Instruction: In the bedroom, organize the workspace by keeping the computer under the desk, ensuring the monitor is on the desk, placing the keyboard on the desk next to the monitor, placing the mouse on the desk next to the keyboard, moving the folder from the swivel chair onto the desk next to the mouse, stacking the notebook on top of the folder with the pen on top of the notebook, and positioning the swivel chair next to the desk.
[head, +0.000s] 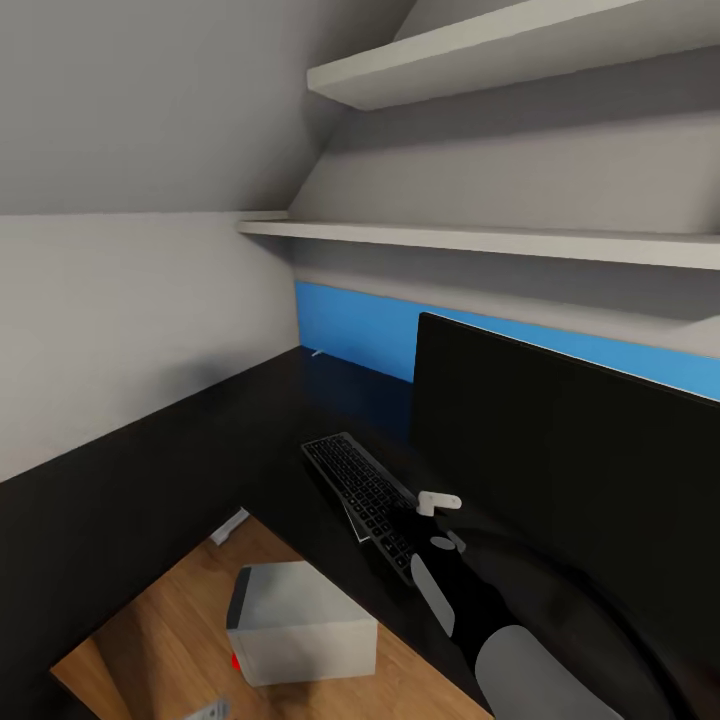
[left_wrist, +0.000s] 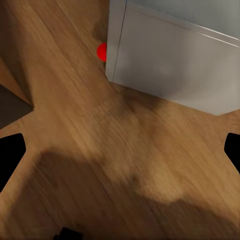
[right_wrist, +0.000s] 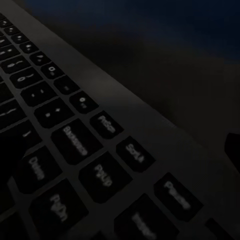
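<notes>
The big black surface is carrying the wide monitor, which is standing near its back edge, and the computer is sitting on the wood floor below the front edge, looking like a heavy, hard box best left alone. The keyboard is lying flat just in front of the monitor; it is probably light, stiff and a bit slippery, so pinching a thin long edge seems best. The right pincer is hanging close over the keys, and I cannot tell if it is spread, while the left pincer's tips are sitting spread wide above the floor by the computer.
</notes>
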